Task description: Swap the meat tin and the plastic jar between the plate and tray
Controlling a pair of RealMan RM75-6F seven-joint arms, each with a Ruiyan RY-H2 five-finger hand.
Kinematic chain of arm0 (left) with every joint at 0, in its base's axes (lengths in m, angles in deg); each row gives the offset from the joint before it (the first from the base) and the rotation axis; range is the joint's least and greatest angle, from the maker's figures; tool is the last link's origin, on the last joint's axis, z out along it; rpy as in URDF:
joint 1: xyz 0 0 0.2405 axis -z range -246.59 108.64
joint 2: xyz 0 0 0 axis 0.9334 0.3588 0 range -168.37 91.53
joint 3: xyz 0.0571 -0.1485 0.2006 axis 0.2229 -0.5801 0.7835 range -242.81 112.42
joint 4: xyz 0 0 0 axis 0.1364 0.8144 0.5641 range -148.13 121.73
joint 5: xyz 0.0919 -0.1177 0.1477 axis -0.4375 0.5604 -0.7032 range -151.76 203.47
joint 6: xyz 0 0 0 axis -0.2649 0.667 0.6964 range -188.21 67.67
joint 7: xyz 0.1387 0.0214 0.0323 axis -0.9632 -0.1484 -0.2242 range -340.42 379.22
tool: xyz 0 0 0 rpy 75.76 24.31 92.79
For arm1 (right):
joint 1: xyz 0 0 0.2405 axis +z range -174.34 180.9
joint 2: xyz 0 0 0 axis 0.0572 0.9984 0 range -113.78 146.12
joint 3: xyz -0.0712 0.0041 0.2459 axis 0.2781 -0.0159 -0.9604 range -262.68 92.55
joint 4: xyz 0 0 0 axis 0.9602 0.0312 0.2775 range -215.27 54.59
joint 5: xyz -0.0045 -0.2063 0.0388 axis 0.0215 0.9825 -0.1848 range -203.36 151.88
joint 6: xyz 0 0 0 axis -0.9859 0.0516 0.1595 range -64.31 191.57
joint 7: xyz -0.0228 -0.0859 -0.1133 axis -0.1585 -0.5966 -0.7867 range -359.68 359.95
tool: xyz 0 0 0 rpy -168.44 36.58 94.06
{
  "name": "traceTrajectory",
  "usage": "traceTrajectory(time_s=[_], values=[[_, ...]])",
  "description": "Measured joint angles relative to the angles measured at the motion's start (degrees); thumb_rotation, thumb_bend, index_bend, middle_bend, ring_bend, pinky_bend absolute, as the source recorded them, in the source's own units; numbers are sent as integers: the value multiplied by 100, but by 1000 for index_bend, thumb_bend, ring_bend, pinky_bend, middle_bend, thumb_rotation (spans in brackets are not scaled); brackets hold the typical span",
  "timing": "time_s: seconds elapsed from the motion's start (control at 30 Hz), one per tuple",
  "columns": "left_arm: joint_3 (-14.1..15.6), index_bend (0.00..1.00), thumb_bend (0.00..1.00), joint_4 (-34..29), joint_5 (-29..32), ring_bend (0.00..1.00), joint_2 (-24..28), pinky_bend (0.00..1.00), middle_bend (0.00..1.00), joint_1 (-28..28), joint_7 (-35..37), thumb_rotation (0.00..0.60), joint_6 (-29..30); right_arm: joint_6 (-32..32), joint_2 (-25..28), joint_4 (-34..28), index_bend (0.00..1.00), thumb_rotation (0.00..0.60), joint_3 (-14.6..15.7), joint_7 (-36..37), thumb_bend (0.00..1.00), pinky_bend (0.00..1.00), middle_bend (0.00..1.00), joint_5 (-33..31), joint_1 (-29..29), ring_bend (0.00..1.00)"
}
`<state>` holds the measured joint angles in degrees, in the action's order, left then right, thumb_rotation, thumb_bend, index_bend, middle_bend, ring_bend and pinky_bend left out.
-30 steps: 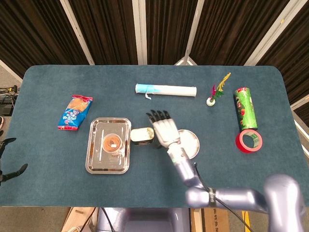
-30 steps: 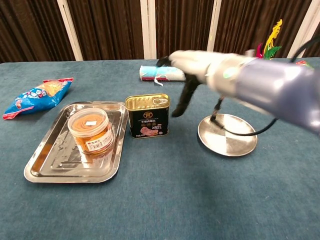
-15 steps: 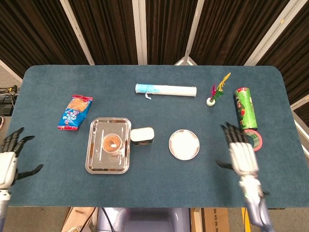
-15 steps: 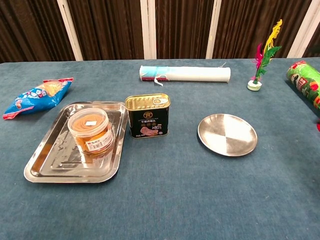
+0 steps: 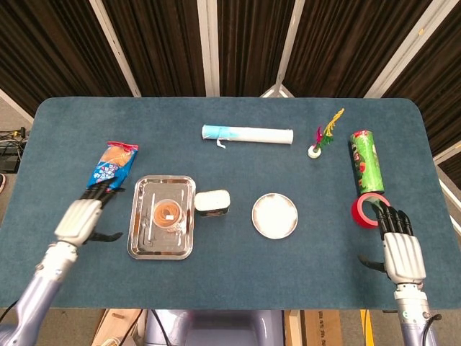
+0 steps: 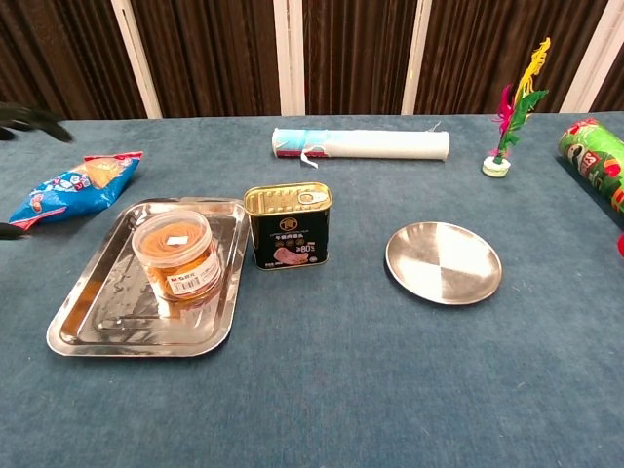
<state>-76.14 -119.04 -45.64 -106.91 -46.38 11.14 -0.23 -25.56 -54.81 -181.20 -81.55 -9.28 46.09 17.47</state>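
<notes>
In the head view, the rectangular steel tray (image 5: 162, 245) lies left of centre with the clear plastic jar with orange contents (image 5: 168, 214) standing inside it. The square meat tin with a pale top (image 5: 212, 201) stands on the cloth touching or just beside the tray's right edge, neither on the tray nor on the round steel plate (image 5: 274, 215), which lies bare a little to the right. By my reading the tin is parked there to free the plate for the jar. The left hand (image 5: 79, 218), at the lower left, hovers just left of the tray with fingers somewhat apart and nothing in them, probably placed to reach for the jar. The right hand (image 5: 400, 249), at the lower right, sits well apart from the plate with fingers extended side by side, empty, out of the way. Near it lies a red tape roll (image 5: 369, 210), with a green printed tube (image 5: 366, 161) above. A feathered shuttlecock (image 5: 322, 138) and a white-and-blue rolled sheet (image 5: 247, 134) lie along the upper middle, and a blue snack packet (image 5: 112, 166) above the left hand.

In the chest view, the jar stands upright in the far half of the tray, and the tin, with a black label and pull-tab lid, stands at the tray's right rim. The plate is on the right. Only dark fingertips (image 6: 29, 115) of the left hand show at the upper left edge, so their spread cannot be told here. The right hand does not show
</notes>
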Motion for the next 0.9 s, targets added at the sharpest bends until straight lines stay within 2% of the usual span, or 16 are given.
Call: traceTrajectory(time_s=[0.13, 0.27, 0.43, 0.6, 0.67, 0.73, 0.8, 0.9], values=[[-78, 179, 113, -24, 664, 0, -358, 0, 0, 473, -573, 600, -369, 25, -2, -1, 0, 600, -83, -33, 0, 0, 0, 26, -78, 0], [-99, 178, 112, 205, 1147, 0, -837, 0, 0, 773, -826, 600, -540, 74, 0, -22, 0, 600, -153, -84, 0, 0, 0, 26, -141, 0], [-90, 178, 112, 723, 1294, 0, -1397, 0, 0, 1009, -705, 600, -703, 138, -33, -64, 0, 600, -222, -193, 0, 0, 0, 101, -208, 0], [-60, 186, 120, 1115, 1200, 0, -1687, 6, 5, 1143, -351, 600, -909, 137, -44, -122, 0, 600, -308, -190, 0, 0, 0, 117, -280, 0], [-36, 211, 165, 1305, 1100, 8, -1807, 58, 48, 1187, -276, 600, -922, 107, -50, -130, 0, 600, -338, -192, 0, 0, 0, 150, -312, 0], [-2, 249, 282, 1465, 995, 80, -1915, 195, 156, 1222, -210, 600, -913, 82, -61, -135, 0, 600, -379, -199, 0, 0, 0, 179, -354, 0], [38, 271, 376, 1559, 908, 148, -1965, 275, 223, 1241, -198, 600, -874, 81, -70, -143, 0, 600, -423, -190, 0, 0, 0, 174, -385, 0], [97, 317, 508, 1625, 882, 210, -1973, 321, 300, 1263, -274, 600, -816, 107, -85, -151, 0, 600, -469, -154, 0, 0, 0, 181, -414, 0]])
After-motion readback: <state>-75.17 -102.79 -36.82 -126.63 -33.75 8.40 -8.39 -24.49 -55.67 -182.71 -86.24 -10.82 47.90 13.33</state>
